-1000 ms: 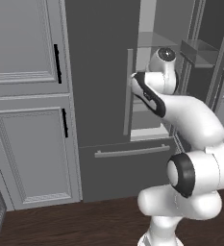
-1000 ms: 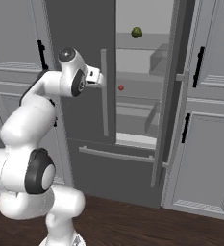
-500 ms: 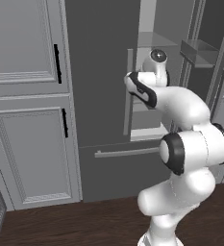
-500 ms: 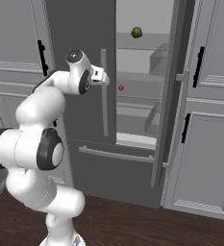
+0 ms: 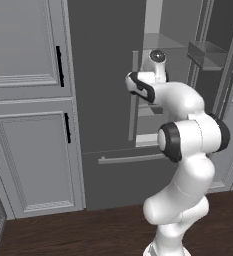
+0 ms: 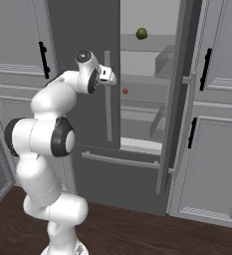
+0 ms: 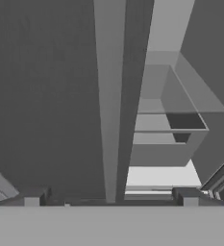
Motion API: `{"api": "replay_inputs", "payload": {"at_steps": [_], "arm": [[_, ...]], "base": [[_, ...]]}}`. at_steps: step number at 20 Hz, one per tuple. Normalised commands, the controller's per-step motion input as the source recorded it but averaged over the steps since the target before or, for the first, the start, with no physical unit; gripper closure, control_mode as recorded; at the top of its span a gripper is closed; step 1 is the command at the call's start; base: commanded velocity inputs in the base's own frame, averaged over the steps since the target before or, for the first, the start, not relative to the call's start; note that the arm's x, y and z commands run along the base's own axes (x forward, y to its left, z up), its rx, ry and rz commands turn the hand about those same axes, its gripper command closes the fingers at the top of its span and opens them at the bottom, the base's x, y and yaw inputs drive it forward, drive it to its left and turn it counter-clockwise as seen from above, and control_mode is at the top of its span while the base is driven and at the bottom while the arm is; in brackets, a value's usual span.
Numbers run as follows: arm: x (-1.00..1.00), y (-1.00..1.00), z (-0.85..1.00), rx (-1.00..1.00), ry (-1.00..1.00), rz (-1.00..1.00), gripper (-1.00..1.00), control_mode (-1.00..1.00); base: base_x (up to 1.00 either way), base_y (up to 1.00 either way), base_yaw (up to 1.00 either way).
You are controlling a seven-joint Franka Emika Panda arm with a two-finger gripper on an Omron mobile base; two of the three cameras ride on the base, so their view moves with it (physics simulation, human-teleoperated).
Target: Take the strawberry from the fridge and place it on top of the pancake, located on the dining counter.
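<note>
While the tool (image 6: 109,75) sits close against the closed door's vertical bar handle (image 6: 108,97), its jaw opening cannot be told. Beyond it, the fridge (image 6: 152,99) stands open on the right side. The strawberry (image 6: 125,91) rests on a middle shelf, rightward, slightly lower, and deeper.

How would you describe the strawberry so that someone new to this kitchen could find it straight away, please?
Look into the open right half of the tall dark grey fridge. On a pale middle shelf, just beyond the gripper, sits the strawberry: tiny, red and roundish, unlike the larger dark green item on the shelf above.
</note>
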Motion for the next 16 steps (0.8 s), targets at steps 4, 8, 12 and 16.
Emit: {"api": "replay_inputs", "payload": {"at_steps": [4,8,12,16], "arm": [[0.55,0.05,-0.17,0.0,-0.03,0.0,-1.0,-1.0],[0.51,0.04,-0.12,0.0,-0.03,0.0,-1.0,-1.0],[0.4,0.0,-0.15,0.0,-0.01,0.0,-1.0,-1.0],[0.44,0.0,-0.16,0.0,0.0,0.0,-1.0,-1.0]], "base": [[0.0,0.0,0.0],[0.0,0.0,0.0],[0.0,0.0,0.0],[0.0,0.0,0.0]]}}
